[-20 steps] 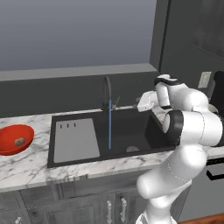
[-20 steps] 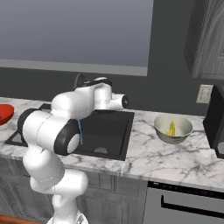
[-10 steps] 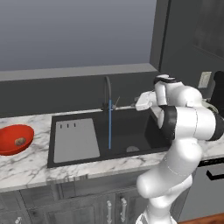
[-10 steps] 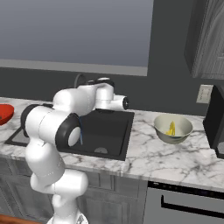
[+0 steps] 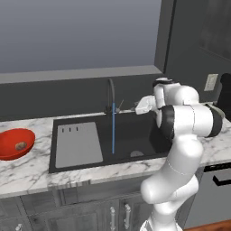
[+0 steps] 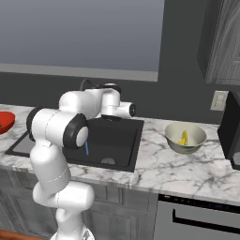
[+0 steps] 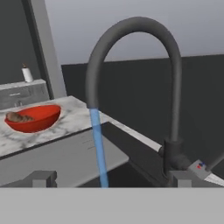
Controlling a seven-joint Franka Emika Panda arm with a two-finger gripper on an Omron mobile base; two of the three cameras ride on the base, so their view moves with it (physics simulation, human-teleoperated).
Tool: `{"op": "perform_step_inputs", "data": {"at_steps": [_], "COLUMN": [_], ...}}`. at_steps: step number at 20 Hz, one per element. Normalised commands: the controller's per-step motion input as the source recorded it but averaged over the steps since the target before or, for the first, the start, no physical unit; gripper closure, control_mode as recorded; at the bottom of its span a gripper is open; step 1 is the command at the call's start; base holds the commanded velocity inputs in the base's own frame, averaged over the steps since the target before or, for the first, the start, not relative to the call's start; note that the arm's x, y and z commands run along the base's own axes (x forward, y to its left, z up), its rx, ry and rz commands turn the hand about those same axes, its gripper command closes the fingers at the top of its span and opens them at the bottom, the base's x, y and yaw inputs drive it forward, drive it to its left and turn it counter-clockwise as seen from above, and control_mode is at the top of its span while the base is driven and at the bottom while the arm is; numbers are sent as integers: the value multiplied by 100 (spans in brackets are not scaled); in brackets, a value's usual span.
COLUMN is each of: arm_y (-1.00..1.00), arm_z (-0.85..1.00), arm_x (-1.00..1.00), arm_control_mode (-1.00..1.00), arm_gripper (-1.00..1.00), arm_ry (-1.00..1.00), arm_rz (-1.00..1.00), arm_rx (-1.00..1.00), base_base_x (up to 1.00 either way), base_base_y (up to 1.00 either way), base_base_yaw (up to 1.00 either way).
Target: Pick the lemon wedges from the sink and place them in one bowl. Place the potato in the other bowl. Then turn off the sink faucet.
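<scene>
pincer (image 7: 107, 178): hand view has two dark tips spread wide at the bottom, nothing between them but the water stream; right tip sits just beside the faucet base. Left base view puts the white hand at the back right of the sink, near the faucet.
faucet (image 7: 135, 78): dark gooseneck, upright at the back rim of the sink. Hand view shows the small side lever (image 7: 199, 166) with red/blue marks at its base; too small to tell in the base views.
water (image 5: 113, 128): thin blue stream, running straight down from the spout into the basin. On.
sink (image 5: 131, 135): black rectangular basin, flat grey drainboard panel (image 5: 77, 144) on its left half, round grey drain (image 5: 136, 154) on the floor.
red bowl (image 5: 13, 143): wide, glossy, on the worktop left of the sink, apart from it.
potato (image 5: 20, 145): orange-brown lump lying inside the red bowl; seen in the hand view too, at the bowl's left.
grey-beige bowl (image 6: 185, 137): right base view, on the worktop right of the sink, well apart from the red one.
lemon wedges (image 6: 183, 138): bright yellow, inside the grey-beige bowl; cannot separate the two pieces.
worktop (image 6: 159, 164): white marble with grey veining, dark cabinets below.
room: dark grey backsplash, pale grey wall above, wall outlet (image 6: 219, 100) at right.
</scene>
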Motion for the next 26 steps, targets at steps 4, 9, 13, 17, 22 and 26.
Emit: {"op": "perform_step_inputs", "data": {"at_steps": [4,9,13,17,22,26], "arm_y": [0,0,0,0,0,0], "arm_z": [-18,-21,-20,-18,-15,-17], "arm_x": [27,29,35,39,40,40], "arm_control_mode": [-100,-100,-100,-100,-100,-100], "arm_gripper": [-100,-100,-100,-100,-100,-100], "arm_ry": [0,0,0,0,0,0], "arm_rz": [0,0,0,0,0,0], "arm_rx": [0,1,2,3,4,4], "base_base_x": [0,0,0,0,0,0], "base_base_y": [0,0,0,0,0,0], "base_base_yaw": [0,0,0,0,0,0]}}
